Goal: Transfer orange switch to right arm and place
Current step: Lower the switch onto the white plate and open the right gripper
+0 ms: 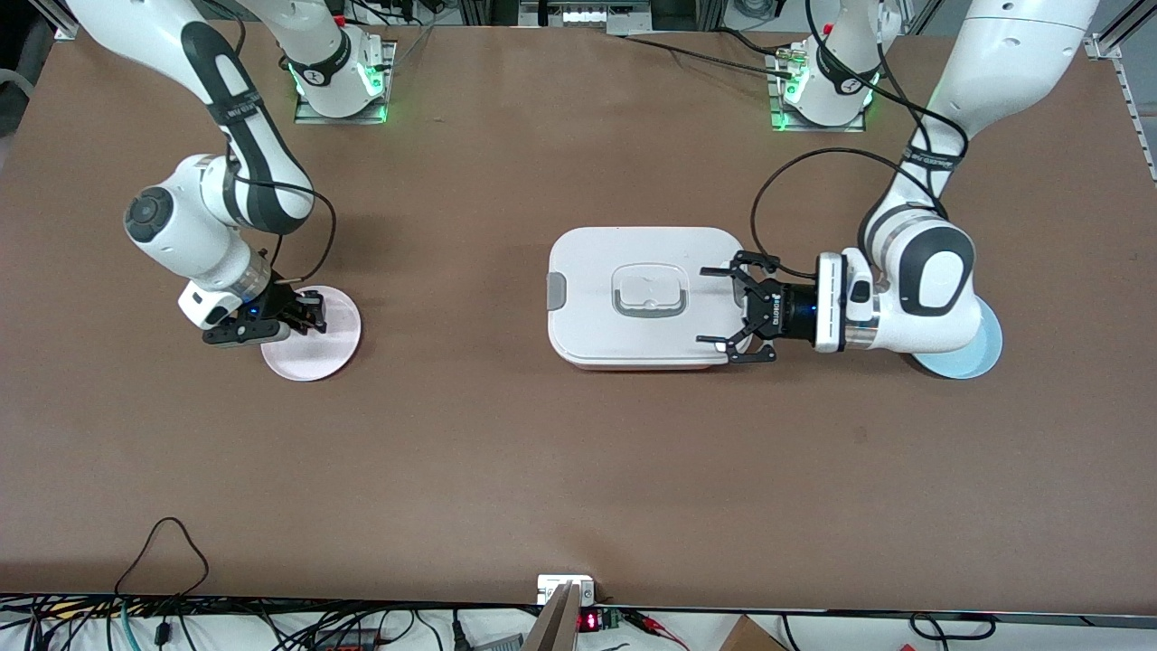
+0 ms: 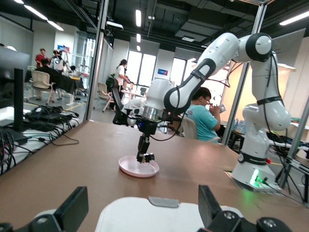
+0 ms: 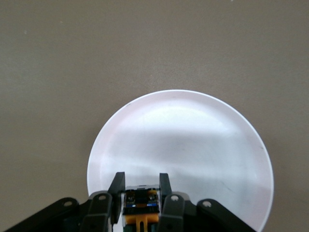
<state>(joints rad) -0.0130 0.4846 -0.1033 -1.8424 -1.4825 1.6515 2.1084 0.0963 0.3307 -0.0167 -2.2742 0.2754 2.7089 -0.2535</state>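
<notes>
The orange switch [image 3: 141, 204] is a small black block with an orange part, clamped between the fingers of my right gripper [image 3: 140, 183]. That gripper [image 1: 312, 316] points down, low over the pink plate [image 1: 312, 357] toward the right arm's end of the table. The left wrist view shows the same grip [image 2: 146, 157] just above the plate [image 2: 138, 167]. Whether the switch touches the plate I cannot tell. My left gripper [image 1: 705, 305] lies level and open over the edge of the white lidded box [image 1: 633, 258], with nothing between its fingers [image 2: 72, 209].
The white box [image 2: 159, 217] with its grey latch and lid handle sits mid-table. A light blue plate [image 1: 974, 360] lies under the left arm's wrist. Both arm bases stand along the table edge farthest from the front camera.
</notes>
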